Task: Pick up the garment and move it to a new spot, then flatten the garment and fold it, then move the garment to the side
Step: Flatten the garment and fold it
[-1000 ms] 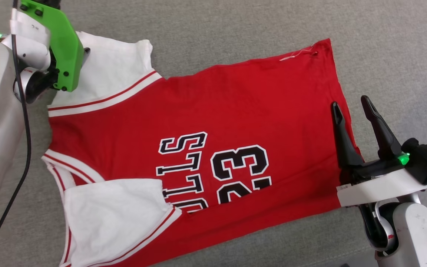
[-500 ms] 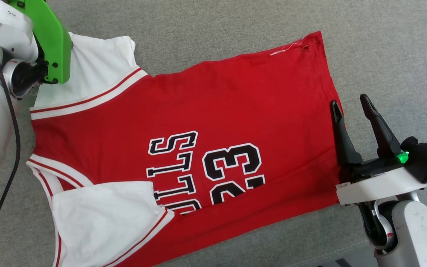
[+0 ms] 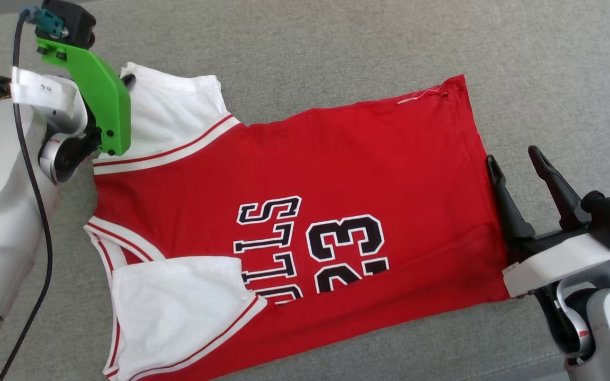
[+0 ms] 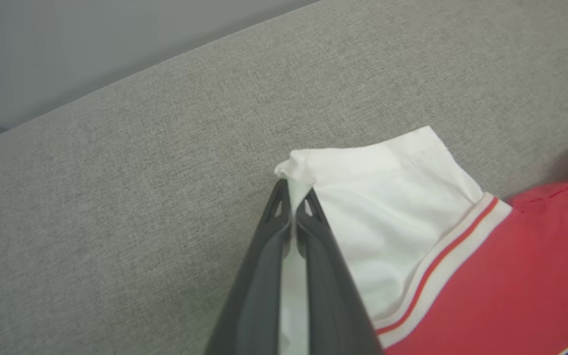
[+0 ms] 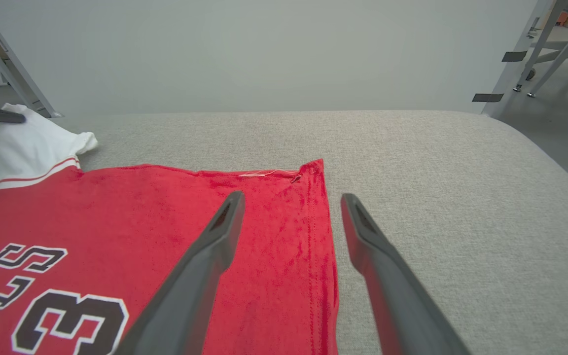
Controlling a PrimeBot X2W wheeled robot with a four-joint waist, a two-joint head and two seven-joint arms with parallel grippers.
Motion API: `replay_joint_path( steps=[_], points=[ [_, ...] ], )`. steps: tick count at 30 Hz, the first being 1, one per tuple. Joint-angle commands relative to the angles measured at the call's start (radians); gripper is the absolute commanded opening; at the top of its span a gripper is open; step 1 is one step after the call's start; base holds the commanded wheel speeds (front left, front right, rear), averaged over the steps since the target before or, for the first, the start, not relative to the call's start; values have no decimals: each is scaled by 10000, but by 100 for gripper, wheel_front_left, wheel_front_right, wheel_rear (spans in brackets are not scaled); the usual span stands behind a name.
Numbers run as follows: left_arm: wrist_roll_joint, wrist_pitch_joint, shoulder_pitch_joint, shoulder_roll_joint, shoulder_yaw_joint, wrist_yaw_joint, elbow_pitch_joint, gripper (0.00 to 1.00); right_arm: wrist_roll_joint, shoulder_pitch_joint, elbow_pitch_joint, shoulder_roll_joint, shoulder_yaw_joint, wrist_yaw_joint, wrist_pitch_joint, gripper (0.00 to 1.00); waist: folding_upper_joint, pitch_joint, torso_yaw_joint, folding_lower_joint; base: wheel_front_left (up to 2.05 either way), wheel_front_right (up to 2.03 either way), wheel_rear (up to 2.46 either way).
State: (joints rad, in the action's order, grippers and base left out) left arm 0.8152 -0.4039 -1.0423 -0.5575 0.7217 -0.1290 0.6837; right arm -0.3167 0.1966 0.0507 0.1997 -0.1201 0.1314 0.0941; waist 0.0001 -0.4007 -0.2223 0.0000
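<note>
My left pincer (image 4: 294,207) is clenched on the far corner of 1 white sleeve (image 4: 392,197) of the garment (image 3: 337,169), and a thin bit of white cloth shows pinched between its 2 fingers. My right pincer (image 5: 292,198) is released, with its 2 fingers spread wide, 1 over the red cloth and 1 over the bare grey counter (image 3: 337,47), so the bottom hem (image 5: 331,276) runs between them. I cannot tell if those fingers touch the cloth. The garment lies spread out on the counter with its front up, the neck end by my left arm and the hem by my right. The other sleeve (image 3: 178,307) is flopped over onto the red front and hides part of the black letters. I think this cloth is light, soft and floppy. It will not break, but it will sag, bunch up and slide on itself if I lift it by 1 small spot. A pinch on a sleeve corner can slip out, so I think a deeper bite near the striped trim (image 4: 437,266) is safer. For my right pincer, the best place looks like a corner of the hem, where the cloth seems doubled and thicker. Holding 2 far-apart spots should keep it flat.
</note>
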Motion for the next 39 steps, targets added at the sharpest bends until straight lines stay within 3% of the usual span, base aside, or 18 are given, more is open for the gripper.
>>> replay_joint_path(
  steps=[1, 7, 15, 21, 28, 39],
  points=[
    [227, 209, 328, -74, 30, -17, -229, 0, 87, -166, 61, 228, 24, -7, -381, 100, -1, 497, 421, 0, 0, 0, 0],
    [472, 485, 1115, -171, 102, 104, -1880, 0, -79, -119, 556, 1246, 118, -7, -2305, 100, -1, 703, 988, 0, 0, 0, 0],
    [246, 531, 1903, -822, 22, 1041, -4963, 0, -1223, 1094, 772, 2601, 457, -7, -6321, 100, -1, 99, 1716, 0, 0, 0, 0],
    [110, 393, 2480, -1244, -8, 1751, -6969, 0, -2024, 2420, 238, 3090, 733, -7, -8352, 100, -1, -523, 2233, 0, 0, 0, 0],
    [-57, 367, 2772, -1399, 3, 2224, -8287, 0, -2137, 3834, -962, 3558, 627, -7, -9365, 100, -1, -1035, 2734, 0, 0, 0, 0],
    [-253, 451, 2710, -1208, 167, 2327, -8781, 0, -1932, 4750, -2570, 3678, -99, -7, -9310, 100, -1, -1416, 3143, 0, 0, 0, 0]
  ],
)
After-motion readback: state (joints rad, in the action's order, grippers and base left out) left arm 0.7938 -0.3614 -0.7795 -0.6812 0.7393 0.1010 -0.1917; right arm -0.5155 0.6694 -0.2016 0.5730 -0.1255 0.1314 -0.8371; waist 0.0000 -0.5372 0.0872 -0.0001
